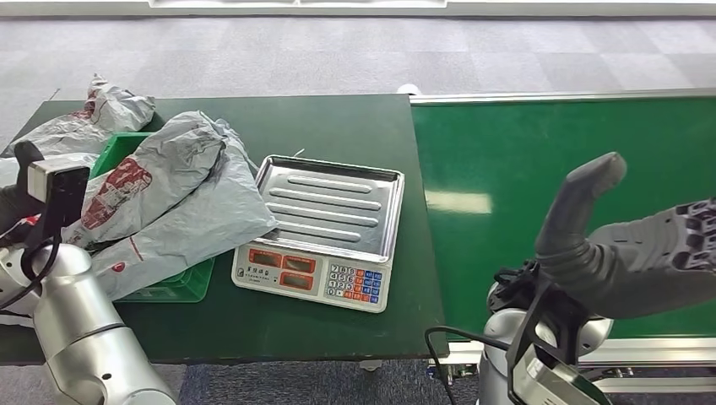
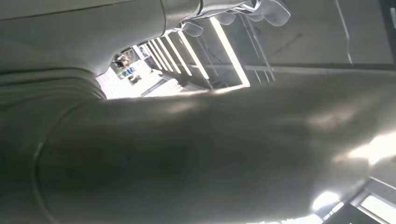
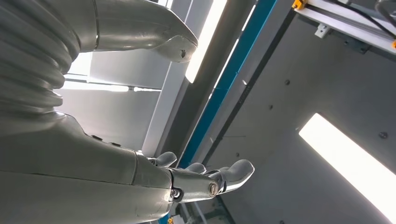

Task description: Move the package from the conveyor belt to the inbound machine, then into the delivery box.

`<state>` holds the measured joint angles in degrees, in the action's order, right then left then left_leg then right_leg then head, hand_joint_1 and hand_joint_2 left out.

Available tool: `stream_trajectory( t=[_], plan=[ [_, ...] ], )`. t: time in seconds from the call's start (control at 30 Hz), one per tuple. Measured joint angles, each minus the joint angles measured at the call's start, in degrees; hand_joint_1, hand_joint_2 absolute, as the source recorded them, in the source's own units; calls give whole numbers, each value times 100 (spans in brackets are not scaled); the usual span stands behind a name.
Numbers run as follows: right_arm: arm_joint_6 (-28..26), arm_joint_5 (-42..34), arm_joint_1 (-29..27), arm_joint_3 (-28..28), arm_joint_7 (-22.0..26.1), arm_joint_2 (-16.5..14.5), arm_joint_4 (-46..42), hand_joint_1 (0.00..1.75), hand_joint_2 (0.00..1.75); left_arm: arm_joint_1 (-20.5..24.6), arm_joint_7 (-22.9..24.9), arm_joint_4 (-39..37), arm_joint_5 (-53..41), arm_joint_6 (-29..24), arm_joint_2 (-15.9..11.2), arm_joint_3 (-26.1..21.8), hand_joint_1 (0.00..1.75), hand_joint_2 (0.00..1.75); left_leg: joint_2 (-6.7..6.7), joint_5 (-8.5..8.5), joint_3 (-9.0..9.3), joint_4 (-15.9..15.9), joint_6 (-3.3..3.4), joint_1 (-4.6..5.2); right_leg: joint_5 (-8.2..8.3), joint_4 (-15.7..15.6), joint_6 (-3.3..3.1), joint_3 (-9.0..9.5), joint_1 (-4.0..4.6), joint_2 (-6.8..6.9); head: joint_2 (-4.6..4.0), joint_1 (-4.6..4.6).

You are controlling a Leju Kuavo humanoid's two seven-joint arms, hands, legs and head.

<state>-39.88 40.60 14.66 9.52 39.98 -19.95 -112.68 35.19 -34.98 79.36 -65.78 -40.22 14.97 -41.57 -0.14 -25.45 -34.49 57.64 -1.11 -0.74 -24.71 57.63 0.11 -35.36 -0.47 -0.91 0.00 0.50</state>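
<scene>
Right robot hand spread palm-up w/ nothing in it over bare belt, prob awaiting a pkg; left robot hand grip can't tell

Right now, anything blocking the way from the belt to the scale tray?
Nothing visible. The scale tray is bare, and so is the table strip between it and the belt. The grey bags lie on its other side, over the green bin.
</scene>
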Motion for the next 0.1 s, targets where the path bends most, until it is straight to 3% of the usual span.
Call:
stream_trajectory(
  t=[0.1],
  plan=[
    [0, 1, 1, 1, 0, -1, 11, 0, 175, -1, 0, 86, -1, 0, 55, -121, 0, 0, -1, 1, 1, 0, 0, 1, 0, 0, 0, 0, 1, 0, 0, 0]
  ],
)
